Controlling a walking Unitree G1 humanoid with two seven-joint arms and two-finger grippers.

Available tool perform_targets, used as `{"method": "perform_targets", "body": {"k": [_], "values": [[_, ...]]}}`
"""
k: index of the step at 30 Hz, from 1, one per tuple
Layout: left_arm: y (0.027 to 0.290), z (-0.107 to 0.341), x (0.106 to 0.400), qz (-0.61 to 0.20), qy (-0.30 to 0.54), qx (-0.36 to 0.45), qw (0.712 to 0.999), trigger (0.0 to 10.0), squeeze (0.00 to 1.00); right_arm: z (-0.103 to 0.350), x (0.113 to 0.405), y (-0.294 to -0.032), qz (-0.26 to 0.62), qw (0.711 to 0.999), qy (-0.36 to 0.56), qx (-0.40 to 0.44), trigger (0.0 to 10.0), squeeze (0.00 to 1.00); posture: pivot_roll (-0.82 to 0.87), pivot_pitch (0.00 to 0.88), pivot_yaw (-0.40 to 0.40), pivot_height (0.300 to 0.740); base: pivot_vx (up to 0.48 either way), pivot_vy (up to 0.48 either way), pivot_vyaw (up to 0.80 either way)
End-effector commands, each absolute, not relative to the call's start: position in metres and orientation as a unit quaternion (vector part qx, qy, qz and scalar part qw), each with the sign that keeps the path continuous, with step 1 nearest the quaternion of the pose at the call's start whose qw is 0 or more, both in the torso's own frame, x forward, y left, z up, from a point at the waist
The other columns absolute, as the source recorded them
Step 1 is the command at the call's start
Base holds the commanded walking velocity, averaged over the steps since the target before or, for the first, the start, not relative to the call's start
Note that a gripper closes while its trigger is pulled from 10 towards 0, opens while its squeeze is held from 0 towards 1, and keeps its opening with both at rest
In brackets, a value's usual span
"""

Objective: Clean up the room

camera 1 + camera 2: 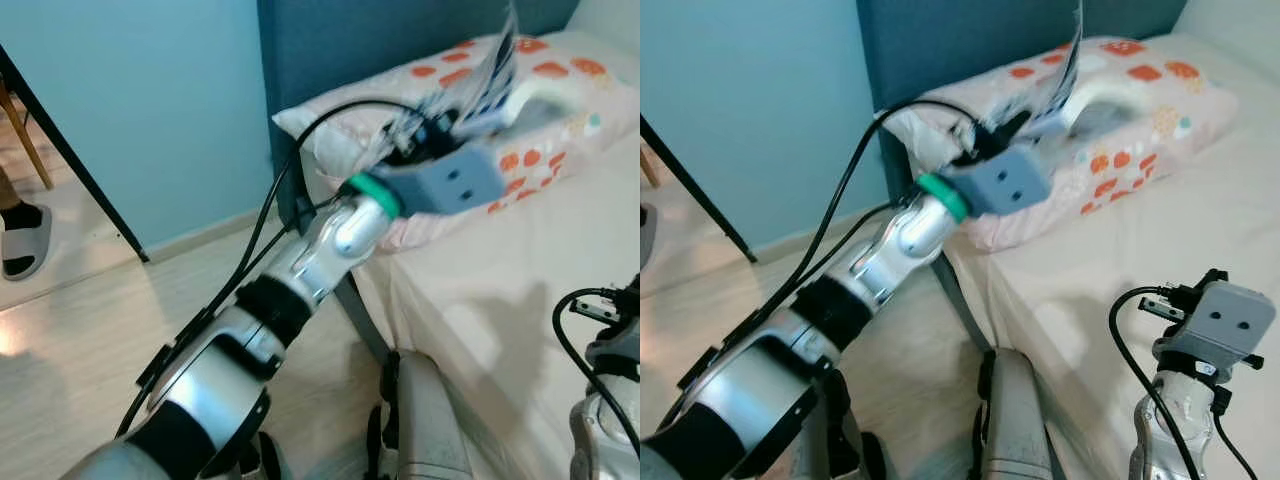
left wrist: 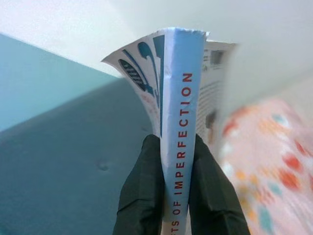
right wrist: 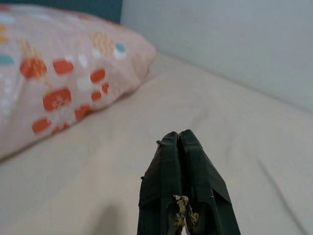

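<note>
While it hangs above the pillow [image 1: 560, 110]:
Book [image 2: 182, 112]: spine pinched between left gripper [image 2: 177, 161] fingers.
Wrist view: title legible.
Right gripper [image 3: 180, 142]: clenched, empty.

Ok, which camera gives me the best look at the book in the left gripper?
The left wrist view: the book stands spine-on, clamped in the left gripper, with "OF IMPERFECTION" readable. Both eye views show it blurred above the pillow, sticking out beyond the gripper's grey housing.

left gripper [image 1: 1025, 125] holds book [image 1: 1072, 60] above patterned pillow [image 1: 1120, 110] on bed [image 1: 1160, 240].
</note>
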State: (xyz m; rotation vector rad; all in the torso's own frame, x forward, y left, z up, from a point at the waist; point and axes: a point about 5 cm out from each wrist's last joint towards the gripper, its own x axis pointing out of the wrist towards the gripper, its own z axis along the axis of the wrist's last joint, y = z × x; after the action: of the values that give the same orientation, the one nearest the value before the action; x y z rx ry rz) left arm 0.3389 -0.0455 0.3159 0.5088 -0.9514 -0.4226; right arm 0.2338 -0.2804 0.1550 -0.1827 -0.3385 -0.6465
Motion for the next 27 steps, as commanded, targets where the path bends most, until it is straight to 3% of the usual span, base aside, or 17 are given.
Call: {"method": "perform_targets", "body": {"k": [1, 8, 9, 12, 18, 19, 23, 24, 27], "values": [[-0.043, 0.341, 0.332, -0.184, -0.49, 0.18, 0.833, 10.0, 0.0, 0.148, 0.229, -0.278, -0.323, 0.931, -0.149, -0.084, 10.0, 0.0, -0.13, 0.294, 0.088, 0.547, 0.0, 0.0, 0.0], [-0.062, 0.333, 0.316, -0.245, -0.5, 0.139, 0.819, 10.0, 0.0, 0.149, 0.223, -0.285, -0.362, 0.917, -0.144, -0.09, 10.0, 0.0, -0.11, 0.288, 0.088, 0.547, 0.0, 0.0, 0.0], [-0.081, 0.309, 0.305, -0.27, -0.502, 0.165, 0.805, 10.0, 0.0, 0.161, 0.218, -0.298, -0.398, 0.897, -0.156, -0.11, 10.0, 0.0, -0.12, 0.287, 0.09, 0.547, 0.0, 0.0, 0.0], [-0.099, 0.286, 0.296, -0.295, -0.497, 0.193, 0.793, 10.0, 0.0, 0.174, 0.211, -0.312, -0.426, 0.879, -0.169, -0.128, 10.0, 0.0, -0.17, 0.289, 0.092, 0.547, 0.0, 0.0, 0.0], [-0.114, 0.28, 0.283, -0.32, -0.522, 0.21, 0.762, 10.0, 0.0, 0.181, 0.201, -0.324, -0.442, 0.869, -0.173, -0.143, 10.0, 0.0, -0.2, 0.292, 0.099, 0.547, 0.0, 0.0, 0.0], [-0.124, 0.279, 0.276, -0.318, -0.55, 0.244, 0.733, 10.0, 0.0, 0.179, 0.192, -0.328, -0.454, 0.863, -0.169, -0.143, 10.0, 0.0, -0.22, 0.292, 0.107, 0.547, 0.0, 0.0, 0.0], [-0.127, 0.28, 0.276, -0.311, -0.554, 0.26, 0.727, 10.0, 0.0, 0.179, 0.19, -0.327, -0.456, 0.862, -0.168, -0.143, 10.0, 0.0, -0.22, 0.292, 0.107, 0.547, 0.0, 0.0, 0.0], [-0.132, 0.284, 0.275, -0.304, -0.558, 0.266, 0.725, 10.0, 0.11, 0.179, 0.19, -0.323, -0.457, 0.862, -0.169, -0.143, 10.0, 0.0, -0.22, 0.292, 0.107, 0.547, 0.0, 0.0, 0.0], [-0.133, 0.285, 0.274, -0.303, -0.561, 0.264, 0.724, 10.0, 0.11, 0.179, 0.19, -0.322, -0.457, 0.861, -0.169, -0.143, 10.0, 0.0, -0.22, 0.292, 0.107, 0.547, 0.0, 0.0, 0.0]]}}
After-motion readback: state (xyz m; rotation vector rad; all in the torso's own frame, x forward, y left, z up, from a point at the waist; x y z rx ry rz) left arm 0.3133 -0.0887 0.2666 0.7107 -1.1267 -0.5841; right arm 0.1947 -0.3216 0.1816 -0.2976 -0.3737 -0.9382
